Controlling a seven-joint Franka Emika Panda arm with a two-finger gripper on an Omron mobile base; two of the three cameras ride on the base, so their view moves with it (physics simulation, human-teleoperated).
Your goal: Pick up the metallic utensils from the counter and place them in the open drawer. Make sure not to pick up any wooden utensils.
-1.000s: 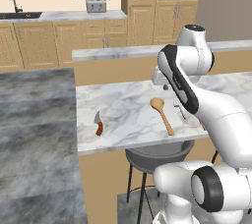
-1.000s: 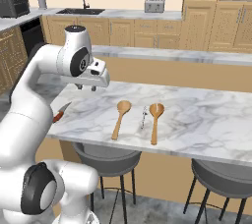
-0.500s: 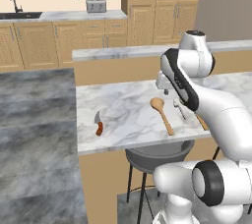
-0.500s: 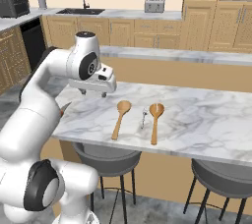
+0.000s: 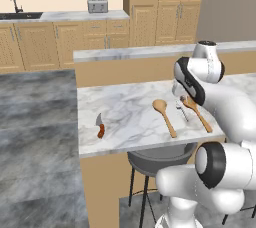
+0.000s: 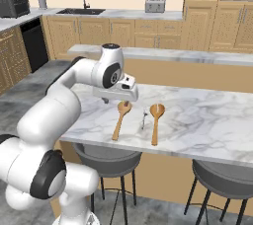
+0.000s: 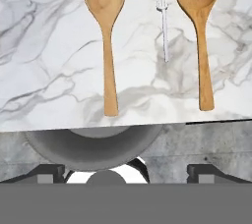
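On the left of the marble tabletop (image 5: 125, 117), in the left base view, the small knife (image 5: 100, 125) lies alone near the front edge, grey blade pointing away and red-brown handle toward the edge, well apart from the other utensils. Further right lies a plain wooden spoon (image 5: 164, 116), its round bowl away from the edge and its handle running toward it. Just beside it comes the slim silver fork (image 5: 182, 112), and right of that a slotted wooden spoon (image 5: 196, 112), partly behind the arm. The hand view looks straight down on these three: the plain spoon (image 7: 106, 36) on the left, the fork (image 7: 163, 21) between, tines up and touching neither, and the slotted spoon (image 7: 201, 31) on the right, a slit in its bowl. Below the tabletop's edge sits a grey round stool seat (image 7: 93, 147). In the right base view the gripper (image 6: 118, 92) hovers above the tabletop just left of the spoons; whether the fingers are spread or pressed together cannot be told.
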